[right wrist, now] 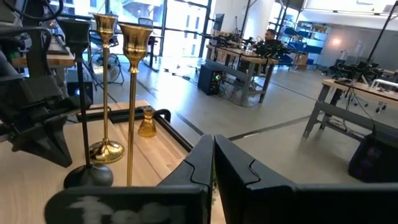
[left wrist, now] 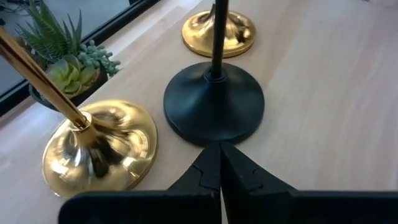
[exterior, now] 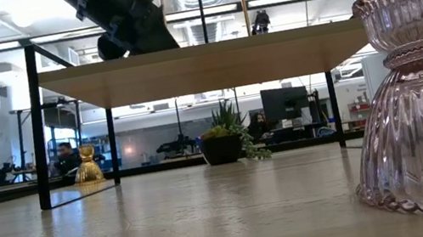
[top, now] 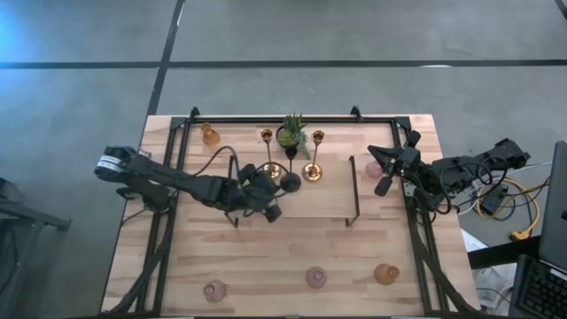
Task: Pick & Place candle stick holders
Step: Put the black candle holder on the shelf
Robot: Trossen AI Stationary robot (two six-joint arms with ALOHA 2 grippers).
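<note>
**Three tall holders stand on the shelf, both claws closed and empty**

Three squat glass holders lie nearest, along the front edge of the table (top: 266, 266): a pink one (top: 213, 290), a second pink holder (top: 316, 277) and an amber one (top: 385, 274). They probably wait there to be moved, because the raised shelf (top: 328, 199) behind them already carries the tall pieces.

Further back, over the shelf, the left gripper (left wrist: 219, 163) has its fingers pressed together and holds nothing. Its tip is just beside the round foot of the black holder (left wrist: 213, 102), which stands upright on its own. My judgement is that this holder is already placed and the claw only closed beside it. One gold holder (left wrist: 99, 146) stands just beside the black one, and the other gold holder (left wrist: 219, 31) a little behind it.

The right gripper (top: 384, 184) waits at the right end of the shelf, fingers together and empty, near a pale pink holder (top: 373, 169).

Farthest are the potted plant (top: 291, 133) and a small amber holder (top: 210, 135) at the back rail.
</note>
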